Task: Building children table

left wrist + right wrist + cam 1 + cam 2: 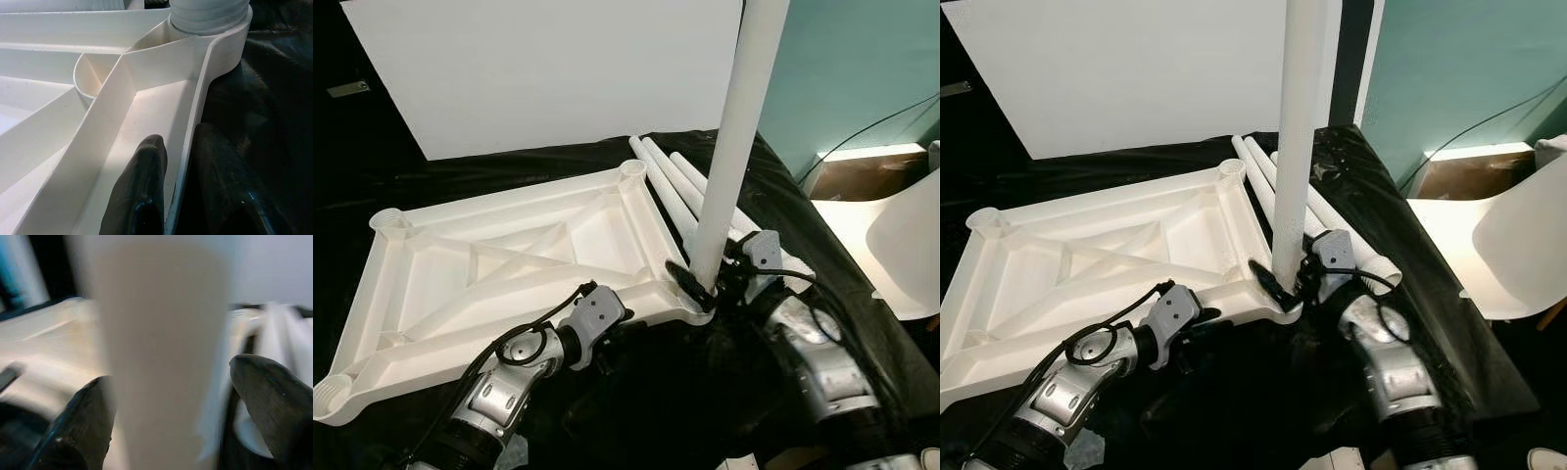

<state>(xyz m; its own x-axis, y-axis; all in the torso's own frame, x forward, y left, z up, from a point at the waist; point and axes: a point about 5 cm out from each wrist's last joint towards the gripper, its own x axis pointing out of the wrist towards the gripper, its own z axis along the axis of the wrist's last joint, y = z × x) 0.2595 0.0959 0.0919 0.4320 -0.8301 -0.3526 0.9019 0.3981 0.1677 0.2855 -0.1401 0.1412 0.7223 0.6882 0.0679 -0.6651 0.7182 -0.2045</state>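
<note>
Matt white plastic tabletop (509,264) (ribbed)

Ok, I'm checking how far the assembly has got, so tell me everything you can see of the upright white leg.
The upright leg is a plain white tube, plastic by its look, smooth and slightly tapered. It stands nearly vertical, leaning a little, its top cut off by the picture. Its foot sits in the near right corner socket of the upside-down tabletop. The right gripper straddles it just above the socket. Three more legs lie behind it. The left gripper clamps the tabletop's rim nearby.
</note>
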